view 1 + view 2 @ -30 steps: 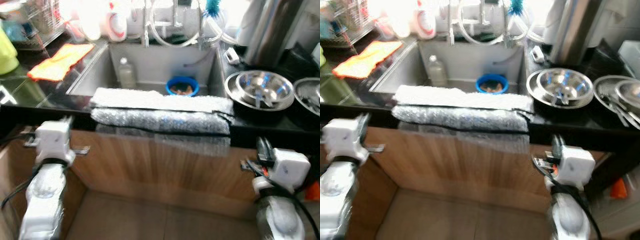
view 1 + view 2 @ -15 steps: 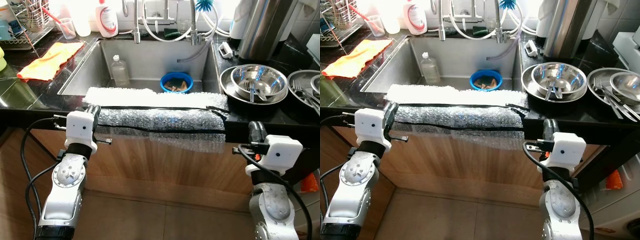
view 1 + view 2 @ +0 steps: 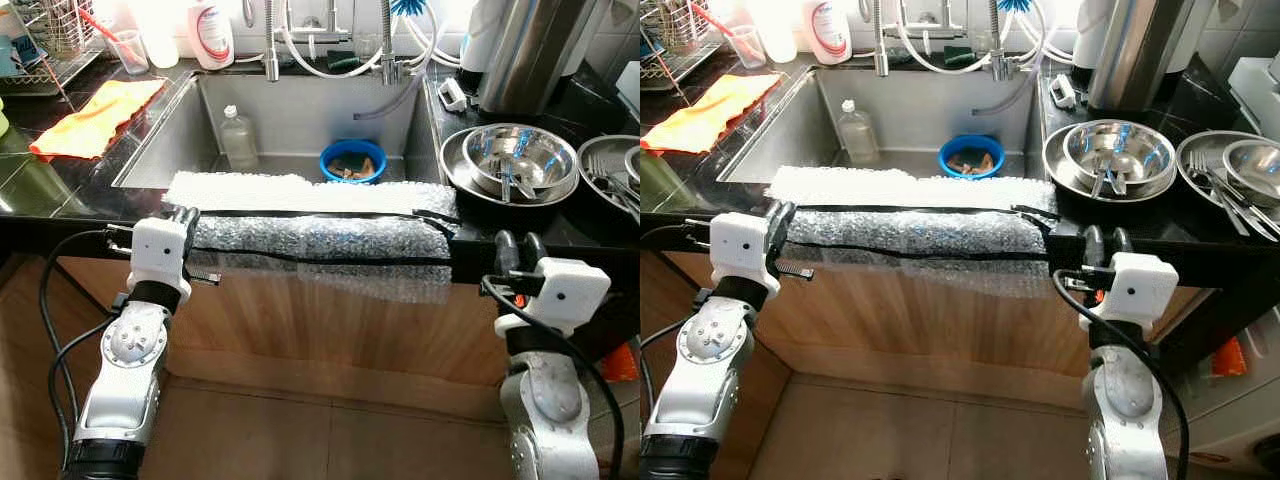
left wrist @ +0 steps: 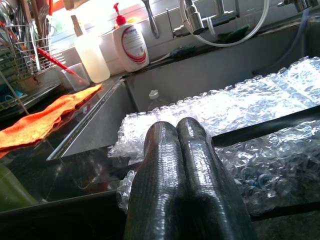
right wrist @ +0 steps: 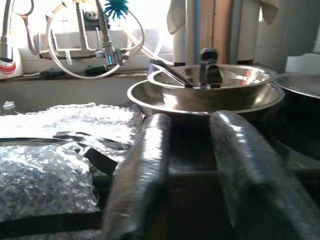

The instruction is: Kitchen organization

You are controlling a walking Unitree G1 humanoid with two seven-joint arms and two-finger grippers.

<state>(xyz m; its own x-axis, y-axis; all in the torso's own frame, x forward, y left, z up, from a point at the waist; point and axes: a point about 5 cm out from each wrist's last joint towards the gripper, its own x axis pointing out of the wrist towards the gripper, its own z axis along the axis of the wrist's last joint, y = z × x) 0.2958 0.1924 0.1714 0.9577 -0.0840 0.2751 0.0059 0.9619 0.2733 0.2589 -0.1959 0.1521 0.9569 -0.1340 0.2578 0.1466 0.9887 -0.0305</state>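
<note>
I stand facing the black stone counter (image 3: 60,190), with the stainless steel sink basin (image 3: 300,120) straight ahead. My right gripper (image 3: 1103,238) rises at the counter's front edge with its two black fingers (image 5: 145,165) spread apart and nothing between them. The stacked shiny steel bowls holding cutlery (image 3: 1112,158), which I judge to be the likeliest things to organise, sit on the counter directly beyond this gripper, well within its line and just right of the sink. My right arm is clearly the nearer one. A spoon handle (image 5: 170,72) lies slanted across the upper bowl's rim, so the bowls' open mouths face up. My left gripper (image 3: 183,216), fingers pressed together and empty, rests by the left end of the clear bubble-wrap sheet (image 3: 320,225), which drapes lengthwise along the sink's front edge between my two arms.
</note>
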